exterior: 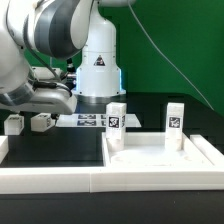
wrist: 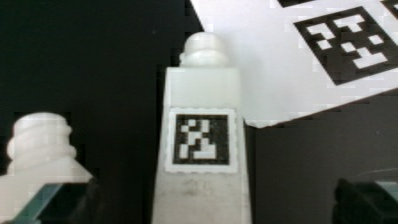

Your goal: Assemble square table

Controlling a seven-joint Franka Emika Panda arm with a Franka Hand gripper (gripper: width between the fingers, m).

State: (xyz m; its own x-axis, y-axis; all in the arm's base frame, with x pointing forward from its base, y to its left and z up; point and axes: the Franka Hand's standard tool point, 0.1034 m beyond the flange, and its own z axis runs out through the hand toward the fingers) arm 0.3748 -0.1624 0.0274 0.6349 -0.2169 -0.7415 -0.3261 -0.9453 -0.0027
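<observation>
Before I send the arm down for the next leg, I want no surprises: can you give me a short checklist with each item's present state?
1. Pincer open and empty: ok, the jaws are wide with nothing gripped.
2. Loose leg centred under the pincer: ok in the wrist view.
3. Neighbouring leg apart from it: ok, the dark table shows between them.
4. Standing legs upright on the square table: ok.
5. Standing legs screwed tight: cannot tell.
6. Pincer's height above the loose leg: cannot tell.
</observation>
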